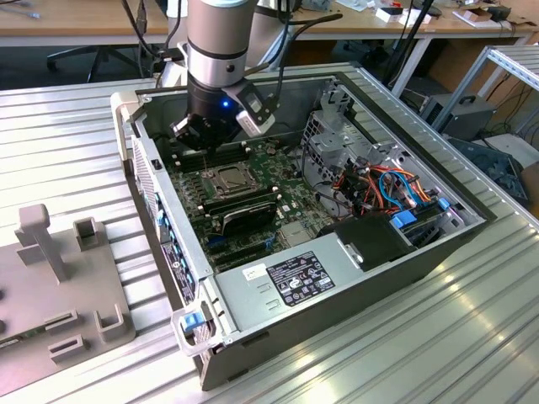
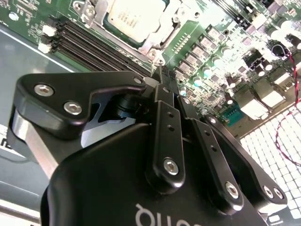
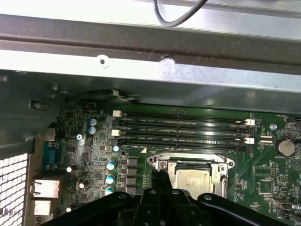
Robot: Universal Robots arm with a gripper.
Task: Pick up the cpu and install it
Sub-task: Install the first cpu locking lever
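Right, the cpu (image 3: 192,180), a small flat square chip with a dull silver-grey metal top, sits inside the dark square socket with its metal frame (image 3: 221,165) on the green motherboard (image 3: 263,174); in the second wrist view the same chip (image 2: 134,19) lies flat in that frame, nothing gripping it. Just beside the socket run the long black memory slots (image 3: 183,129), parallel rows with white clips at their ends.

Above the board hangs the black gripper (image 2: 162,77), its fingers (image 2: 164,101) drawn together to a narrow tip with nothing between them, poised close over the motherboard near the socket's edge. In the first wrist view the tip (image 3: 159,176) sits right next to the frame's corner.

In the exterior view the grey arm reaches down into the open grey metal computer case (image 1: 472,244), the gripper (image 1: 206,135) low over the socket (image 1: 229,179). A silver power supply box (image 1: 295,282) fills the near corner, with orange and blue cables (image 1: 396,189) bundled on the exterior view's right. The case lies on a ribbed aluminium worktop (image 1: 421,353).
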